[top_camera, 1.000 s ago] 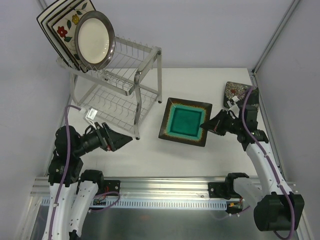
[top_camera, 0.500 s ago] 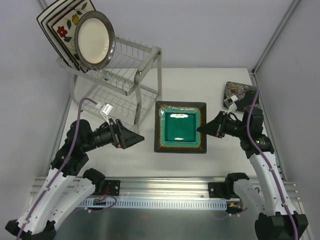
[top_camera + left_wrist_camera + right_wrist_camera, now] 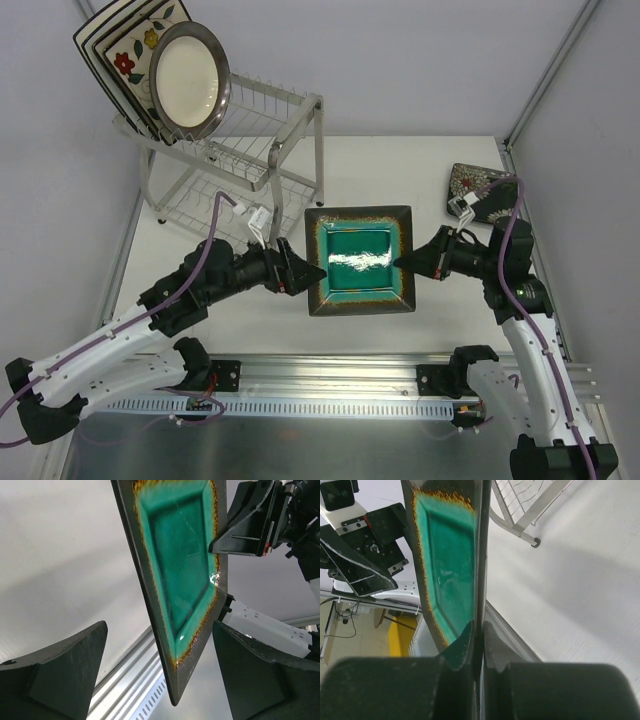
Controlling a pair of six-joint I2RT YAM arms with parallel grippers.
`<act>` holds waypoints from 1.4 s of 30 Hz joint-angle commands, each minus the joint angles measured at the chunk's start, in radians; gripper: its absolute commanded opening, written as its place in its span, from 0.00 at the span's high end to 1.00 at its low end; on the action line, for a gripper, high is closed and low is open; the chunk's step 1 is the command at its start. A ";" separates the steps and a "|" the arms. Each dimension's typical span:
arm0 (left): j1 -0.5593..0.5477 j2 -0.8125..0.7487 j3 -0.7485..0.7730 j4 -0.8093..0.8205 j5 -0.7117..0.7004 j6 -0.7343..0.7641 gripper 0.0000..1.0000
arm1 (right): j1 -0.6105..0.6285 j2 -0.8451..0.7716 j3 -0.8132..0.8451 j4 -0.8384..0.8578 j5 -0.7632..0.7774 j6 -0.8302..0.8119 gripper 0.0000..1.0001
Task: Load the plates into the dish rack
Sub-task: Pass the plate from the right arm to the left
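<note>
**Handover of the teal-centred plate (image 3: 360, 262) above the table (image 3: 420, 165), read from the arms outward.**

Nearest you, the right gripper (image 3: 405, 258) is clamped on the middle of the plate's right rim. The right wrist view shows both its pads pressed against the edge. The plate hangs clear of the table, tilted, with its glazed face towards the overhead camera.

Opposite, the left gripper (image 3: 300, 275) has its jaws wide apart. One finger (image 3: 65, 675) stands on each side of the plate's left rim, and neither touches it in the left wrist view.

The step in hand appears to be passing the plate to the left arm, which sits on the rack's side. To do it well:

- Push the left jaws further over the rim, so the pads land on the dark border and not on the sloping glaze.
- Close the left jaws fully, and only then release the right grip. Letting go early would likely drop the plate.
- Hold both wrists steady while the two grips overlap.

Further back on the right, the dark plate with white blooms (image 3: 470, 185) lies flat on the table, not yet loaded.

Farthest, at the back left, the dish rack (image 3: 318, 140) carries the flowered square plate (image 3: 135, 50) and the round grey-rimmed plate (image 3: 187, 78), both leaning on its upper tier. The free slots to their right look like the natural target.
</note>
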 commanded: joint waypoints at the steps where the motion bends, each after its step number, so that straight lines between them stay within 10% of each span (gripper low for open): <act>1: -0.027 0.001 0.030 0.111 -0.107 0.020 0.14 | 0.007 -0.037 0.087 0.158 -0.123 0.022 0.99; 32: -0.055 0.102 0.009 0.235 -0.034 -0.049 0.60 | 0.033 -0.037 0.093 0.260 -0.108 0.022 0.99; 42: -0.055 0.085 -0.003 0.260 0.003 -0.050 0.88 | 0.042 -0.028 0.090 0.252 -0.115 -0.013 0.99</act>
